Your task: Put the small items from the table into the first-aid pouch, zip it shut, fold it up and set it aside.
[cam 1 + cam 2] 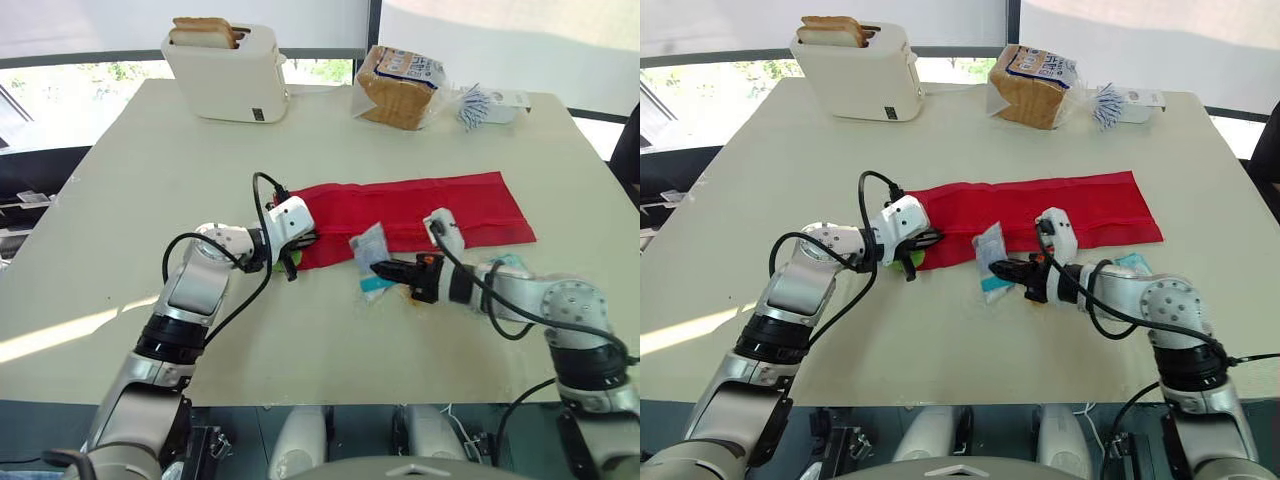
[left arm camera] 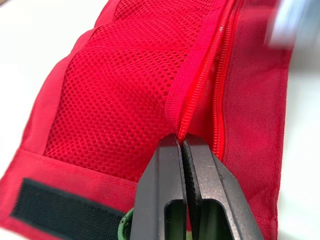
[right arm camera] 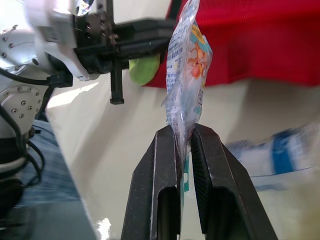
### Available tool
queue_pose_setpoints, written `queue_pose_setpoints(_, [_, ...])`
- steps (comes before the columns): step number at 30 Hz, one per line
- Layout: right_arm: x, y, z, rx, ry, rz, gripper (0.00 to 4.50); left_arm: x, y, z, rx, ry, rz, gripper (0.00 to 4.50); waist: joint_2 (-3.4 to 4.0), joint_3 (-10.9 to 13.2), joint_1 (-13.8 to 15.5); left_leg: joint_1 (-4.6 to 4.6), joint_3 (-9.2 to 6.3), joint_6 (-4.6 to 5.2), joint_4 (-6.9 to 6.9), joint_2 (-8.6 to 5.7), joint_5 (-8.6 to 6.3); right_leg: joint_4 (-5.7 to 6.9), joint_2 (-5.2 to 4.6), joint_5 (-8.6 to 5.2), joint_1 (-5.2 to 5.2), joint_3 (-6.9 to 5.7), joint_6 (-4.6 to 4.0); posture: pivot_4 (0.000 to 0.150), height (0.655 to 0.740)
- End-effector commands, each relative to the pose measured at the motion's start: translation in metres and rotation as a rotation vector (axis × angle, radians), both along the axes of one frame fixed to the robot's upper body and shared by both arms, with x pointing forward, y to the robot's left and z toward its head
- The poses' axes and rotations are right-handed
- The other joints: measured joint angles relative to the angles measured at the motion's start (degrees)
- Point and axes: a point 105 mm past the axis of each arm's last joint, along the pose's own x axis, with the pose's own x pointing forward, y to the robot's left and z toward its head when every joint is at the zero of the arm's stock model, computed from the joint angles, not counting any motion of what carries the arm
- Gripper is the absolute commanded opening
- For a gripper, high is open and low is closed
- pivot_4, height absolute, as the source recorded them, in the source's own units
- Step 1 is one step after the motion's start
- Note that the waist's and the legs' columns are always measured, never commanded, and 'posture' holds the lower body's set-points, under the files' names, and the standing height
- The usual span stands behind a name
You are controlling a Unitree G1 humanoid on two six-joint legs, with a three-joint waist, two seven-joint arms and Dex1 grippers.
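A pale desk (image 1: 130, 180) carries the scene, with a long red first-aid pouch (image 1: 440, 205) laid flat and unfolded across its middle, running from the centre out toward the robot's right. At the far edge stand a white toaster (image 1: 225, 75) with bread slices (image 1: 205, 32) sticking out of its top, a bagged loaf (image 1: 398, 88) to its right, and a small white box (image 1: 497, 104) just beyond the loaf.

The left tool (image 2: 181, 142) sits at the near left end of the pouch. Its two black fingers are pressed together on the red zip edge of a mesh pocket (image 2: 115, 100), lifting that edge slightly off the fabric beneath. A black fastening strip (image 2: 60, 212) runs along the same end of the pouch.

The right tool (image 3: 184, 132) reaches in from the right, just in front of the pouch's near edge. Its fingers are clamped on the lower edge of a clear printed packet (image 1: 370, 245), held upright above the desk, with its top overlapping the pouch's near edge in the head views.

A blue-and-white packet (image 1: 372, 286) lies on the desk under the raised one. A teal-edged packet (image 1: 510, 262) rests by the right forearm, near the pouch's right end. A small green object (image 3: 145, 67) shows beside the left tool at the pouch's corner, too hidden to identify.
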Motion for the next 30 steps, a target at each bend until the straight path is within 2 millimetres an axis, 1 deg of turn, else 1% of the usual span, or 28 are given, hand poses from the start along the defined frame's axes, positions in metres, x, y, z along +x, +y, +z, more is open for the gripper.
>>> queue_pose_setpoints(1, [0.009, 0.014, 0.013, 0.103, 0.056, -0.003, 0.00, 0.001, -0.002, 0.014, -0.046, -0.055, -0.047, 0.04, 0.00, 0.0, -0.2, 0.00, 0.01, -0.01, 0.00, 0.00, 0.00, 0.00, 0.00, 0.00, 0.00, 0.00, 0.00, 0.150, 0.7400])
queue_pose_setpoints(3, [0.014, 0.018, 0.008, 0.096, 0.087, -0.012, 0.00, 0.002, -0.001, 0.014, -0.044, -0.062, -0.059, 0.04, 0.01, 0.0, -0.3, 0.01, 0.00, -0.02, 0.00, 0.00, 0.01, 0.02, 0.01, 0.00, -0.01, 0.00, 0.00, 0.150, 0.7400])
queue_pose_setpoints(4, [0.020, 0.019, 0.004, 0.095, 0.110, -0.037, 0.00, 0.001, -0.003, 0.014, -0.057, -0.059, -0.067, 0.04, 0.00, 0.0, -0.2, 0.01, -0.01, -0.02, -0.01, 0.00, 0.01, 0.02, 0.01, 0.00, 0.00, -0.01, 0.00, 0.150, 0.7400])
queue_pose_setpoints(6, [0.031, 0.020, -0.001, 0.110, 0.143, -0.084, 0.00, -0.001, -0.007, 0.013, -0.080, -0.049, -0.090, 0.04, 0.00, 0.0, -0.3, 0.01, 0.00, -0.02, -0.01, -0.01, 0.01, 0.01, 0.01, 0.00, 0.00, -0.01, 0.00, 0.150, 0.7400])
queue_pose_setpoints(8, [0.038, 0.018, -0.004, 0.109, 0.160, -0.106, 0.00, -0.002, -0.011, 0.011, -0.077, -0.050, -0.117, 0.04, 0.01, 0.0, -0.3, 0.01, 0.01, -0.02, -0.01, -0.03, 0.01, 0.01, 0.01, 0.00, 0.00, 0.00, 0.00, 0.150, 0.7400])
queue_pose_setpoints(13, [0.036, 0.017, -0.011, 0.108, 0.185, -0.108, 0.00, 0.002, -0.025, 0.012, -0.125, -0.048, -0.139, 0.04, 0.01, 0.0, -0.3, 0.00, 0.01, -0.06, -0.01, -0.03, 0.03, 0.01, 0.00, 0.00, 0.00, 0.00, 0.00, 0.150, 0.7400])
queue_pose_setpoints(16, [0.034, 0.015, -0.016, 0.112, 0.206, -0.128, 0.00, 0.003, -0.039, 0.011, -0.136, -0.053, -0.185, 0.04, 0.01, 0.0, -0.3, 0.00, -0.01, -0.05, -0.01, -0.03, 0.03, 0.02, 0.01, 0.00, 0.00, -0.01, 0.00, 0.150, 0.7400])
queue_pose_setpoints(20, [0.034, 0.013, -0.017, 0.140, 0.231, -0.154, 0.00, 0.003, -0.051, 0.011, -0.154, -0.055, -0.211, 0.04, 0.02, 0.0, -0.7, 0.00, 0.01, -0.05, -0.01, -0.04, 0.03, 0.02, 0.01, 0.00, 0.00, 0.01, 0.00, 0.150, 0.7400])
queue_pose_setpoints(23, [0.037, 0.012, -0.017, 0.168, 0.253, -0.189, 0.00, -0.003, -0.057, 0.009, -0.153, -0.052, -0.256, 0.04, 0.02, 0.0, -1.0, 0.00, -0.01, -0.05, -0.01, -0.03, 0.03, 0.03, 0.01, 0.00, 0.00, 0.00, 0.00, 0.150, 0.7400])
queue_pose_setpoints(26, [0.046, 0.006, -0.016, 0.210, 0.278, -0.249, 0.00, -0.007, -0.055, 0.005, -0.140, -0.048, -0.270, 0.04, 0.03, 0.0, -1.2, 0.00, 0.00, -0.03, -0.02, -0.02, 0.02, 0.03, 0.01, 0.00, 0.00, 0.00, 0.00, 0.150, 0.7400])
queue_pose_setpoints(28, [0.050, 0.004, -0.013, 0.270, 0.312, -0.273, 0.00, -0.003, -0.052, 0.006, -0.139, -0.058, -0.250, 0.04, 0.03, 0.0, -1.2, 0.00, -0.01, -0.03, -0.02, -0.02, 0.02, 0.03, 0.01, 0.00, 0.00, 0.00, 0.00, 0.150, 0.7400])
queue_pose_setpoints(30, [0.051, 0.003, -0.014, 0.290, 0.328, -0.289, 0.00, -0.002, -0.050, 0.007, -0.145, -0.059, -0.238, 0.04, 0.03, 0.0, -1.2, 0.01, -0.01, -0.03, -0.02, -0.01, 0.02, 0.03, 0.01, 0.00, 0.00, 0.00, 0.00, 0.150, 0.7400])
